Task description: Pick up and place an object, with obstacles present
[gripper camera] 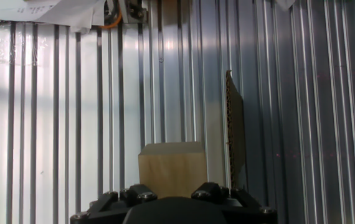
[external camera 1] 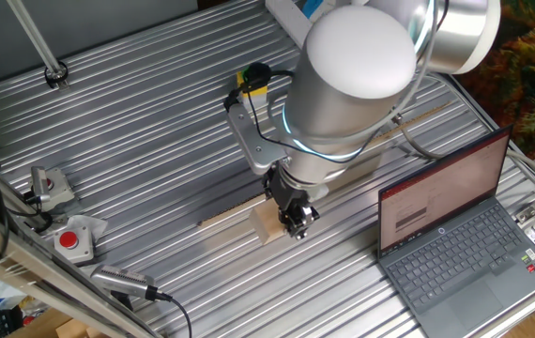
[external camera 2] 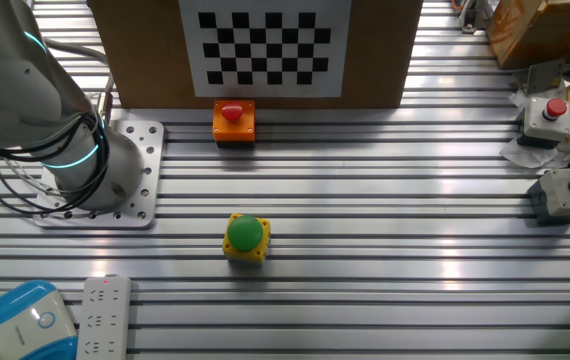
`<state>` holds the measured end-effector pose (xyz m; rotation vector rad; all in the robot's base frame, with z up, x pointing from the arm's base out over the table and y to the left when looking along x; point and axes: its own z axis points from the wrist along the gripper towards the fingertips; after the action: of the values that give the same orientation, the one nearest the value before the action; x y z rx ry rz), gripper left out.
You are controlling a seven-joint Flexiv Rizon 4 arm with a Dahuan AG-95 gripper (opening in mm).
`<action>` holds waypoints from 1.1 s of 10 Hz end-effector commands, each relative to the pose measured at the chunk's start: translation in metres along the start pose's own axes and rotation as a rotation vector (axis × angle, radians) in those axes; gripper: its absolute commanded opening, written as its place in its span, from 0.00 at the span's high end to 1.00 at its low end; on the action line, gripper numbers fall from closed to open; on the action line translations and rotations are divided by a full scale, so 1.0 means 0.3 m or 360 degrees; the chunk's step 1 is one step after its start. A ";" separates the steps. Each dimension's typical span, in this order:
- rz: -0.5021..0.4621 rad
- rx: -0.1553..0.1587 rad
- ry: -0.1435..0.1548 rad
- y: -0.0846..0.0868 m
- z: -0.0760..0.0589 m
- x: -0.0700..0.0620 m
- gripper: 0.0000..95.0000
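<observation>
The pale tan wooden block (external camera 1: 267, 225) lies on the ribbed metal table (external camera 1: 155, 122), close beside the long thin wooden strip (external camera 1: 228, 214). My gripper (external camera 1: 295, 222) is raised above the block's right end, not touching it. In the hand view the block (gripper camera: 171, 167) fills the lower middle, partly hidden by the black gripper body (gripper camera: 171, 208), with the strip (gripper camera: 235, 130) just to its right. The fingertips are hidden, so their spacing does not show. The other fixed view shows neither the block nor the gripper.
An open laptop (external camera 1: 455, 225) stands right of the gripper. A yellow button box (external camera 1: 253, 80) sits behind the arm. Grey boxes with red buttons (external camera 1: 72, 239) and a cabled tool (external camera 1: 122, 280) lie at the left. The other fixed view shows an orange box (external camera 2: 233, 120) and a green-button box (external camera 2: 246, 236).
</observation>
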<state>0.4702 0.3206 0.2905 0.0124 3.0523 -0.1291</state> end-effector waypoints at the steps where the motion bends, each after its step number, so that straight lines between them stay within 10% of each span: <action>1: 0.0009 -0.0003 -0.0002 -0.001 0.000 0.000 1.00; 11: 0.0045 -0.0079 0.0100 -0.001 0.000 0.000 1.00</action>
<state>0.4698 0.3199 0.2901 0.0569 3.1140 -0.0482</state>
